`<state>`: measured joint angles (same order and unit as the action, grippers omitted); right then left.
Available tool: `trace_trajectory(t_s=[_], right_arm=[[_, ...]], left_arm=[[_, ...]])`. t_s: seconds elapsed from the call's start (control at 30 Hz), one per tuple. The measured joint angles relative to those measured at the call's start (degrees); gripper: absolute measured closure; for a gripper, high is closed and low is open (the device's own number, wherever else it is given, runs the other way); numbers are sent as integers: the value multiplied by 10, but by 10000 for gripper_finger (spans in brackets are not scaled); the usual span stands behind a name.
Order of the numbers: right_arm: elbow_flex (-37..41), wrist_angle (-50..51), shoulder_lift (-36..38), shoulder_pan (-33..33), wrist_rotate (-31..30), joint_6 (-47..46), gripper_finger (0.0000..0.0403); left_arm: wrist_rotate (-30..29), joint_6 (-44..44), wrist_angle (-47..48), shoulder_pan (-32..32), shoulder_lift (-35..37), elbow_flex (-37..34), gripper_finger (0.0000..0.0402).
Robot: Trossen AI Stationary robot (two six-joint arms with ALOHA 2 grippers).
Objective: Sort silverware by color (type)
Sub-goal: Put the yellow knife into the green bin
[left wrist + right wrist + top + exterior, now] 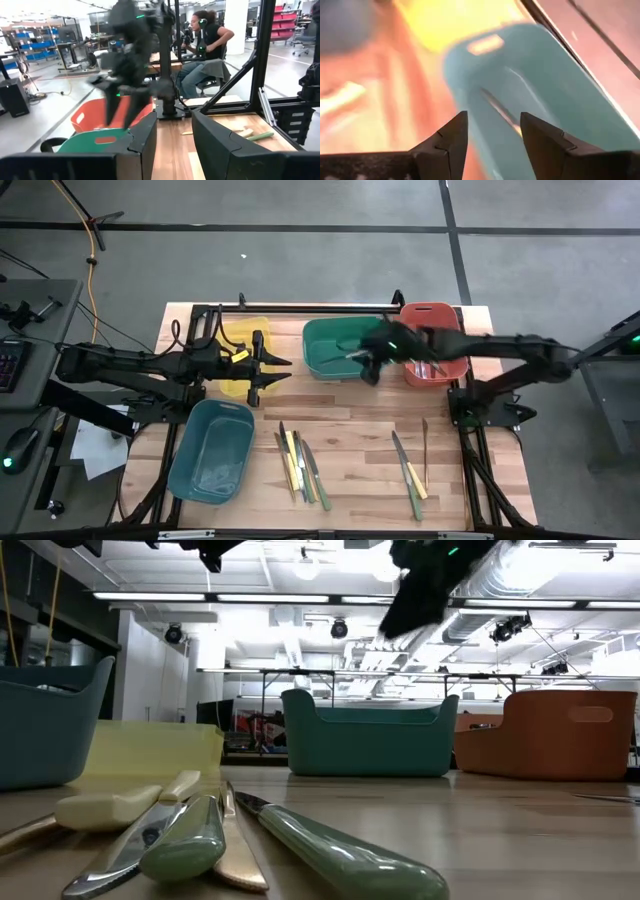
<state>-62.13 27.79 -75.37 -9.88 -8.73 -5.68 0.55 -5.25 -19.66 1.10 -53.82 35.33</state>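
Your right tool (372, 360) hangs over the green bin (340, 347) at the far middle of the tabletop (350, 430), its fingers spread and pinching nothing; its wrist view looks down into a smooth plastic bin with one thin utensil (497, 107) lying along the floor. Your left tool (270, 370) waits over the far left, beside the yellow bin (240, 340), its two dark pointed fingers also spread. The red bin (435, 340) sits at the far right and the rounded teal bin (212, 448) near the front left corner. The silverware lies flat on the pale wood planks by the front edge: one cluster (298, 465) at the middle with yellow, green and grey handles, another few (410, 465) toward the right. A seated person (205, 45) shows beyond the tabletop
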Motion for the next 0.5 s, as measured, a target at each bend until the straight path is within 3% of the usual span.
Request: trace_trajectory(t_s=[0.17,0.3,0.4,0.5], right_arm=[[159,-254,115,77,2,-9,238],[246,-451,147,105,2,30,238],[282,-532,150,109,1,45,238],[297,-540,149,106,1,58,238]], left_arm=[[0,3,-2,0,-11,0,287],[0,5,-10,0,-29,0,287],[0,5,-20,0,-47,0,287],[0,-3,-39,0,-64,0,287]])
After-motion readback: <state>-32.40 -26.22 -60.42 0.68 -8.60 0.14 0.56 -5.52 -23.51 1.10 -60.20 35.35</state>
